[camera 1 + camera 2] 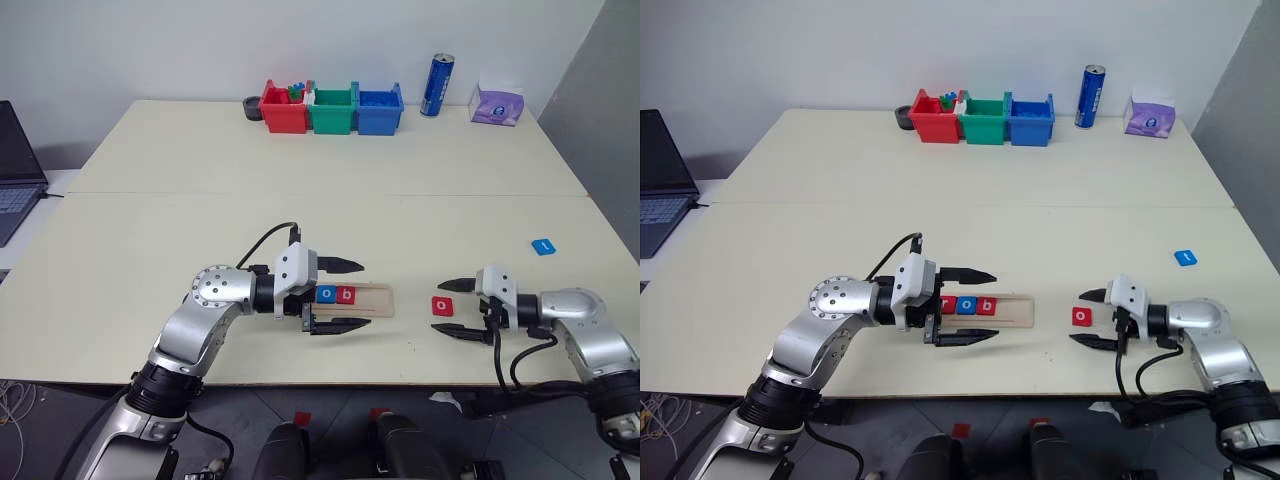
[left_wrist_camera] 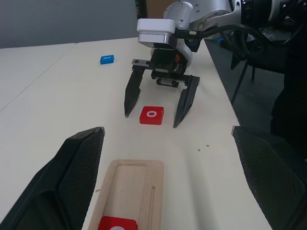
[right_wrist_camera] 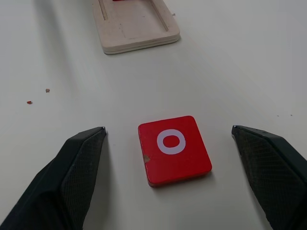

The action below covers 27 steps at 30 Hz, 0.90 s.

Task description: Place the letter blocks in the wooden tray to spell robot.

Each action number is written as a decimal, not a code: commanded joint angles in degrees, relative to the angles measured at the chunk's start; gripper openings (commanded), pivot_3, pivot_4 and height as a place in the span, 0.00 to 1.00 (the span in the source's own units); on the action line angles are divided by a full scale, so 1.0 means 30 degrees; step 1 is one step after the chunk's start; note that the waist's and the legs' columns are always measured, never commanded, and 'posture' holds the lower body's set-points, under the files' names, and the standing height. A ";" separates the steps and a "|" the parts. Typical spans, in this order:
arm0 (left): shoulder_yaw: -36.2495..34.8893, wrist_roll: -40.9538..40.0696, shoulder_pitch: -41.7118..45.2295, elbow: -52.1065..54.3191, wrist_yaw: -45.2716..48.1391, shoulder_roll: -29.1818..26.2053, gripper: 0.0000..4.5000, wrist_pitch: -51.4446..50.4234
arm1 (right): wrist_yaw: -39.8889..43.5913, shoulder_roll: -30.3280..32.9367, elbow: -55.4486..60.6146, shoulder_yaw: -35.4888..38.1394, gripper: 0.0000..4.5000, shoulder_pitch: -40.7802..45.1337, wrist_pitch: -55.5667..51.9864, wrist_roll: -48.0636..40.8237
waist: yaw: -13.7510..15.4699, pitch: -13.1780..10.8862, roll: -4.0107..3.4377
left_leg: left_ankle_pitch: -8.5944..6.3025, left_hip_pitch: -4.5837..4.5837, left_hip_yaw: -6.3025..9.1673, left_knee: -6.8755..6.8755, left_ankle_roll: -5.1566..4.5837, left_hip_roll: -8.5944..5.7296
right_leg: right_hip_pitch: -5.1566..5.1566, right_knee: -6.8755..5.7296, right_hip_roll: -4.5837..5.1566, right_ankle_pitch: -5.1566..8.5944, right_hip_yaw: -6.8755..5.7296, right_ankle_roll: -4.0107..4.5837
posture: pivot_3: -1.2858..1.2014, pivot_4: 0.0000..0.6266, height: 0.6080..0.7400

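Pale tabletop is carrying everything in this scene, with a wooden tray [image 1: 990, 309] lying near its front edge. Inside the tray, three letter tiles are sitting side by side: a red tile half hidden at the left tool's end, then a blue tile marked o [image 1: 326, 294] and a red tile marked b [image 1: 346, 294]. That reads as the opening of the word, so the task is looking a little past halfway, with the remaining groove toward the right tool standing bare. The left tool [image 1: 338, 295] is hovering with its jaws spread wide, one on each side of the tray's filled end, gripping nothing. The right tool [image 1: 462, 309] is also standing fully open and empty, its two tips straddling a red tile marked o [image 3: 174, 148] that is lying flat on the tabletop, between that tool and the tray's empty end. Neither tip appears to be touching it. A blue tile [image 1: 543, 246] is lying well apart, beyond the right tool; its letter is too small to read. Two tiles are waiting to be seated.
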<state>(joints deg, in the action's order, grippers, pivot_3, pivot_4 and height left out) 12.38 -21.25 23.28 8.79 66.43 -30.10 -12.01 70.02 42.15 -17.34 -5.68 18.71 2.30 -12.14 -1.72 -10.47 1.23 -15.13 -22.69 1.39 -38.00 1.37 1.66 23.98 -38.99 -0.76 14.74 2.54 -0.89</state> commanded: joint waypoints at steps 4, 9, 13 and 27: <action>-0.0202 -0.0030 0.0386 0.0382 0.0074 -0.0054 1.00 0.0189 | 0.0295 0.0099 -0.0605 0.0205 0.71 0.0309 0.0539 0.0212 | 0.0009 0.0000 0.0000 | 0.0000 0.0013 -0.0001 -0.0003 0.0000 -0.0002 | -0.0016 0.0001 0.0004 0.0000 0.0001 -0.0001 | 0.52 0.24 1.00; -0.0218 -0.0023 0.0407 0.0309 0.0101 -0.0012 1.00 0.0226 | 0.0467 0.0342 -0.0744 0.0418 0.32 0.0261 0.0588 0.0149 | 0.0008 0.0000 0.0001 | -0.0001 0.0123 0.0000 0.0000 0.0000 -0.0002 | -0.0124 0.0009 0.0004 0.0010 0.0001 -0.0014 | 0.52 0.24 1.00; -0.0428 -0.0102 0.0485 0.0085 0.0194 -0.0053 1.00 0.0384 | 0.0443 0.0311 0.0289 0.0391 0.32 0.0445 0.0005 -0.0117 | 0.0006 0.0000 0.0001 | -0.0001 0.0197 -0.0002 0.0004 0.0000 -0.0004 | -0.0188 0.0011 0.0004 0.0014 0.0004 -0.0018 | 0.52 0.24 1.00; -0.4086 -0.0832 -0.0900 -0.2197 0.3117 -0.4414 1.00 0.1857 | -0.1577 -0.3911 0.5204 -0.2633 0.32 0.3982 -0.5374 -0.0136 | 0.0018 -0.0027 -0.0014 | -0.0004 0.0206 0.0012 0.0043 0.0001 0.0019 | -0.0174 0.0013 0.0000 0.0041 -0.0018 0.0025 | 0.52 0.24 1.00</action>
<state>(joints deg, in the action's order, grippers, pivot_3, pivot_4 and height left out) 1.91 -22.61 21.49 1.47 74.92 -42.15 -7.89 65.94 31.55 -2.37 -12.69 28.54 -13.61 -13.54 -1.67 -10.55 1.19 -15.14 -22.16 1.44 -37.91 1.37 1.68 23.49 -38.93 -0.70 14.87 2.45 -0.83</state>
